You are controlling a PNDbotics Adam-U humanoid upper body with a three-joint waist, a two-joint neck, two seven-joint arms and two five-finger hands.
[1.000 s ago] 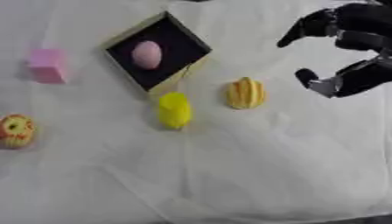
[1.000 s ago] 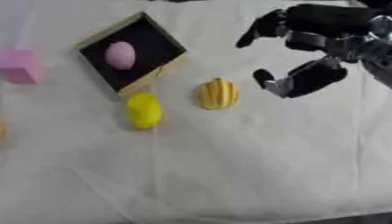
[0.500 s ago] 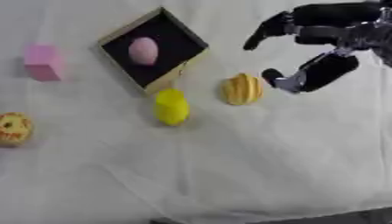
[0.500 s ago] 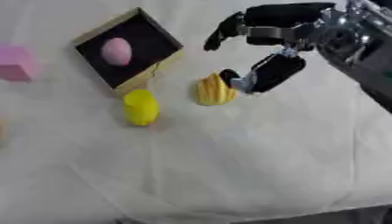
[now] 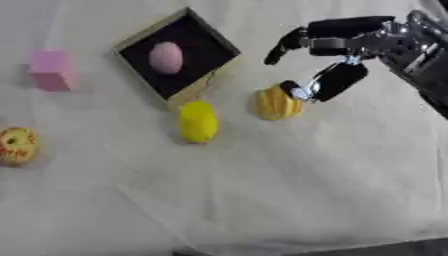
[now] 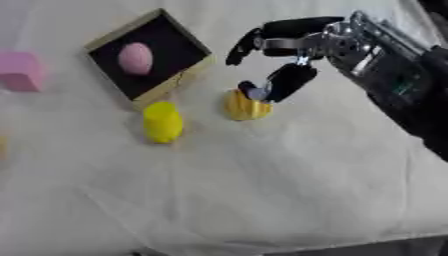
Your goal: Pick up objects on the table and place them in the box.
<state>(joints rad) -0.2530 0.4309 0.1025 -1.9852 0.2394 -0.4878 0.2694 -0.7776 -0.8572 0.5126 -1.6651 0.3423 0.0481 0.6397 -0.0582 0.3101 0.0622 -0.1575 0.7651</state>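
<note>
Our black right hand [image 5: 337, 60] hangs spread, fingers over & thumb tip at the top of the ribbed orange-yellow fruit [image 5: 276, 104], not closed on it. Fruit sits to the right of the black box w/ wooden rim [image 5: 213, 76], off its right corner. Pink egg-shaped item [image 5: 165, 57] inside box. Smooth yellow fruit [image 5: 198, 122] below box, pink cube [image 5: 51, 69] well left of it, red-yellow round fruit [image 5: 17, 145] far lower-left.

Right robot hand [image 5: 337, 55] spread wide, fingers forward, thumb down.
</note>
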